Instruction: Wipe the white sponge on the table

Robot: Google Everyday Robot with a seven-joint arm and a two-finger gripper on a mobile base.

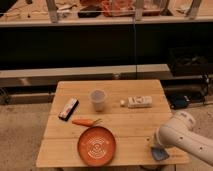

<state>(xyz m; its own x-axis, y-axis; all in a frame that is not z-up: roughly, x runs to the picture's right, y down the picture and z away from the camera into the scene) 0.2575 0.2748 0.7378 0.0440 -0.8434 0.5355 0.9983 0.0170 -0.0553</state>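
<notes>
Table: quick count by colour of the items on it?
Orange: 2 (plate, carrot-like stick)
White: 2 (cup, bottle)
Black: 1 (flat box)
Blue-grey: 1 (sponge, held above the table)
Total: 6
The hand is at the sponge, near the front right corner of the table.

My gripper (157, 146) sits at the near right corner of the table (125, 125), holding the sponge (161, 154) above the table, while the orange plate (97, 146), carrot (83, 121), cup (98, 100) and white bottle are spread out over the rest of it.
</notes>
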